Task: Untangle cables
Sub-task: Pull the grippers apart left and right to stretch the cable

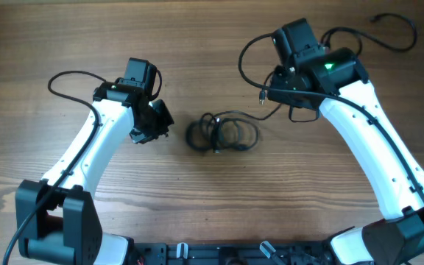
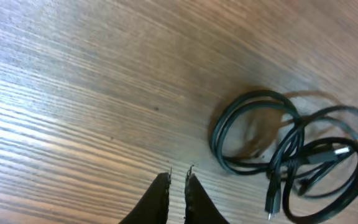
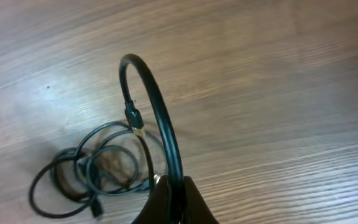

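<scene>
The cables (image 1: pixel 221 134) lie as a small bunch of thin black loops with plug ends at the table's middle; they also show in the left wrist view (image 2: pixel 288 158) and the right wrist view (image 3: pixel 89 174). My right gripper (image 3: pixel 174 186) is shut on one black cable (image 3: pixel 157 112), which arches up above the table and ends in a small plug (image 3: pixel 133 117). From overhead this gripper (image 1: pixel 284 92) sits up and to the right of the bunch, the plug (image 1: pixel 262 96) dangling beside it. My left gripper (image 2: pixel 179 177) is shut and empty, just left of the bunch (image 1: pixel 157 121).
Thicker black arm wires (image 1: pixel 68 77) loop at the back right (image 1: pixel 389 33) and by the left arm. The arms' bases stand at the front corners. The wooden table (image 1: pixel 212 206) runs to all edges.
</scene>
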